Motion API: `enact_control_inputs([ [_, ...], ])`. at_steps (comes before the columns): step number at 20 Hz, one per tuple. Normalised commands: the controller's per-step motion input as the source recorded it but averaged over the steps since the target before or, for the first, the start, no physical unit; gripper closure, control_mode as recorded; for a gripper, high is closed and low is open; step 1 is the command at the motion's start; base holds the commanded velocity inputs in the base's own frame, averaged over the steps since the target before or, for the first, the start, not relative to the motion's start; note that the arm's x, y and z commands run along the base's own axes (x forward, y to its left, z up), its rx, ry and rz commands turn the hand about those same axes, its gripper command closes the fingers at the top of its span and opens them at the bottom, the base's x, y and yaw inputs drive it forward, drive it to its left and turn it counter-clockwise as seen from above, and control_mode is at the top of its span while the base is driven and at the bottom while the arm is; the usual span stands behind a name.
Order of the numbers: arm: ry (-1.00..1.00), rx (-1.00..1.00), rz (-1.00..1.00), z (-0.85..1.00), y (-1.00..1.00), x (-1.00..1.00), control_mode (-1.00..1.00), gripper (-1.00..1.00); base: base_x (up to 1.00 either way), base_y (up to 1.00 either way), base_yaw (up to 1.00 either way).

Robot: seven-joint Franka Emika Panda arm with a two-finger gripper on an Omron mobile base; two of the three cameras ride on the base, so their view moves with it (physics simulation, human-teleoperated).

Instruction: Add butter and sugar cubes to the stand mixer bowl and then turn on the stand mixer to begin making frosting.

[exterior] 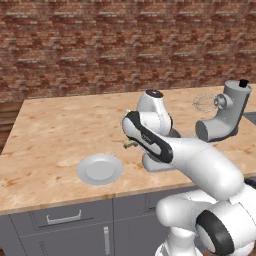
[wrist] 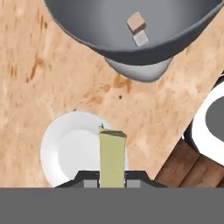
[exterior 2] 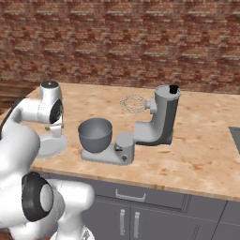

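Butter (wrist: 112, 156), a smooth olive stick, sits pinched between our gripper (wrist: 112, 183) fingers above the round white plate (wrist: 59, 151); bare wooden counter (wrist: 52, 74) separates it from the grey metal bowl (wrist: 96, 26) holding two cubes (wrist: 137, 28).

arm (exterior: 200, 165): bent, reaching forward | gripper (wrist: 112, 181): closed on something, raised

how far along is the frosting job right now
Done: the sugar cubes lie in the stand mixer bowl. In hand: the gripper holds the butter above the plate. Left: drop the butter into the bowl, then switch on the stand mixer.
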Motion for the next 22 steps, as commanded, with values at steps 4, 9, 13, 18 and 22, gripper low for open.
enact_control_inputs([
  [4, 0.0, 0.0, -0.2, 0.97, -0.7, 0.0, -1.0, 1.0, 0.0, 0.0, 0.0],
  [9, 0.06, -0.01, -0.17, 0.72, -0.75, 0.05, -1.0, 1.0, 0.0, 0.0, 0.0],
  [13, 0.23, -0.04, -0.06, 0.07, -0.58, 0.3, -1.0, 1.0, 0.0, 0.0, 0.0],
  [18, 0.22, -0.02, 0.0, -0.22, -0.44, 0.25, -1.0, 1.0, 0.0, 0.0, 0.0],
  [22, 0.06, 0.0, 0.0, -0.48, -0.11, 0.04, -1.0, 1.0, 0.0, 0.0, 0.0],
])
